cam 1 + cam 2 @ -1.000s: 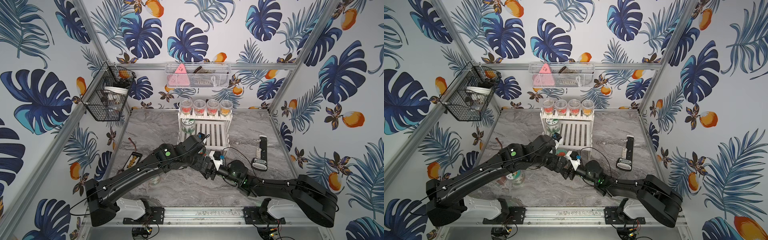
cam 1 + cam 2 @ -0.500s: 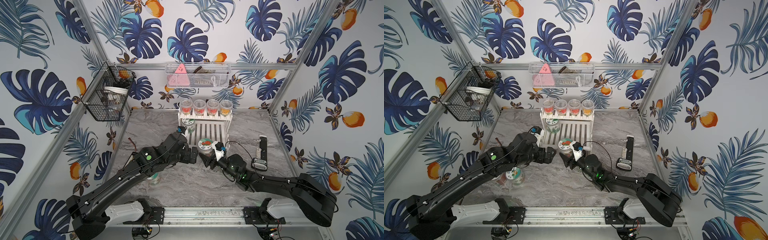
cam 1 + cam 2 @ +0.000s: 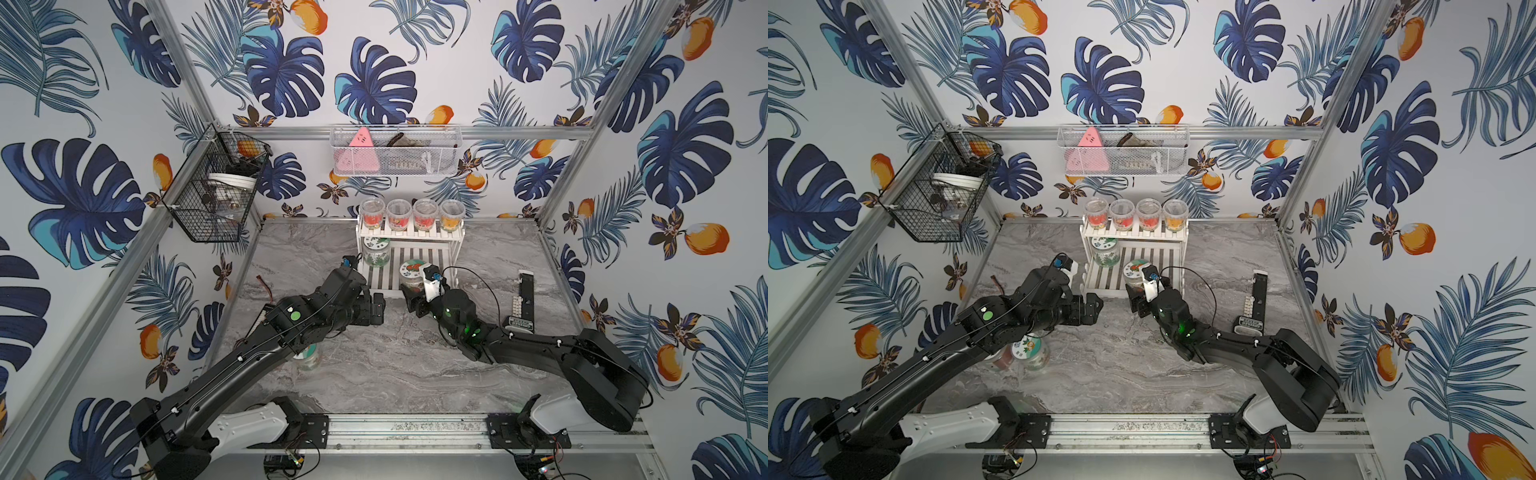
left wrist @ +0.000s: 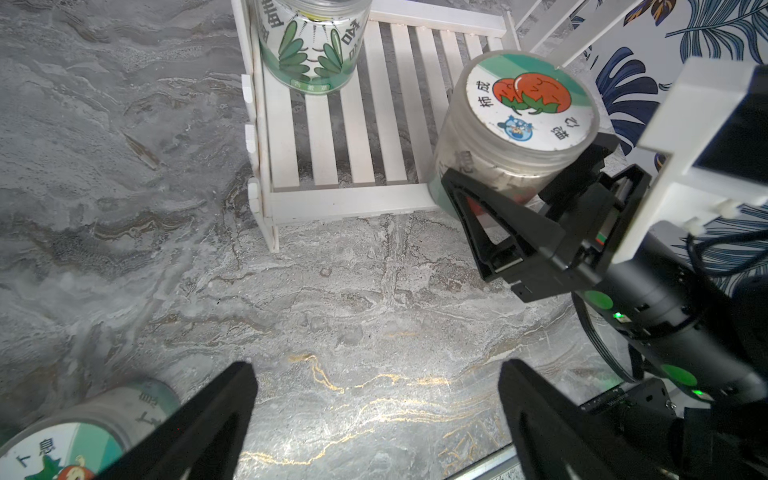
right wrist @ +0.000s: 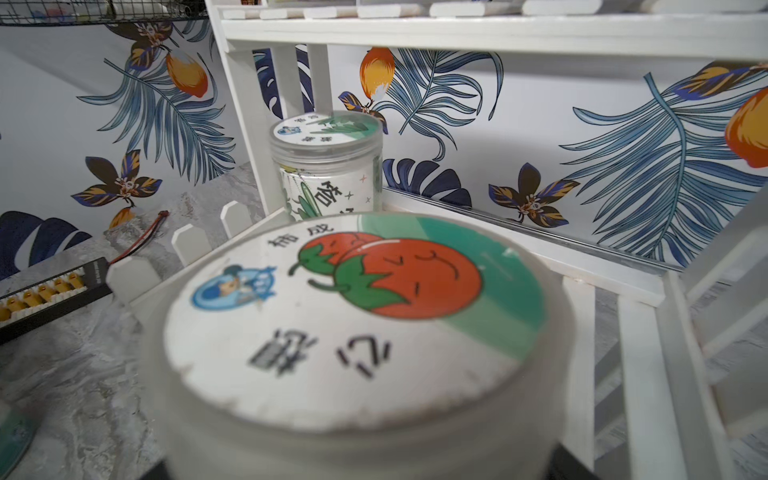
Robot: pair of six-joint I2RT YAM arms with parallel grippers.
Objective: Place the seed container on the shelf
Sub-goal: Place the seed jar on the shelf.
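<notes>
The seed container (image 3: 413,270) (image 3: 1135,268) is a clear jar with a tomato picture on its white lid (image 5: 353,316). My right gripper (image 3: 411,291) (image 4: 528,178) is shut on its body. The jar hangs tilted at the front right corner of the lower tier of the white slatted shelf (image 3: 419,254) (image 3: 1144,251) (image 4: 353,137). I cannot tell whether it rests on the slats. My left gripper (image 3: 376,307) (image 3: 1092,308) (image 4: 376,374) stands open and empty over the marble top, left of the jar and in front of the shelf.
A green-labelled jar (image 3: 376,249) (image 4: 311,41) (image 5: 328,166) stands at the lower tier's left. Several cups (image 3: 411,214) fill the top tier. Another jar (image 3: 1030,353) (image 4: 83,436) sits under my left arm. A black strip (image 3: 524,299) lies to the right. Wall baskets (image 3: 216,187) (image 3: 395,153) hang above.
The two grippers were together a second ago. My left gripper has drawn back to the left, empty, and my right gripper has carried the seed container up to the shelf's lower tier.
</notes>
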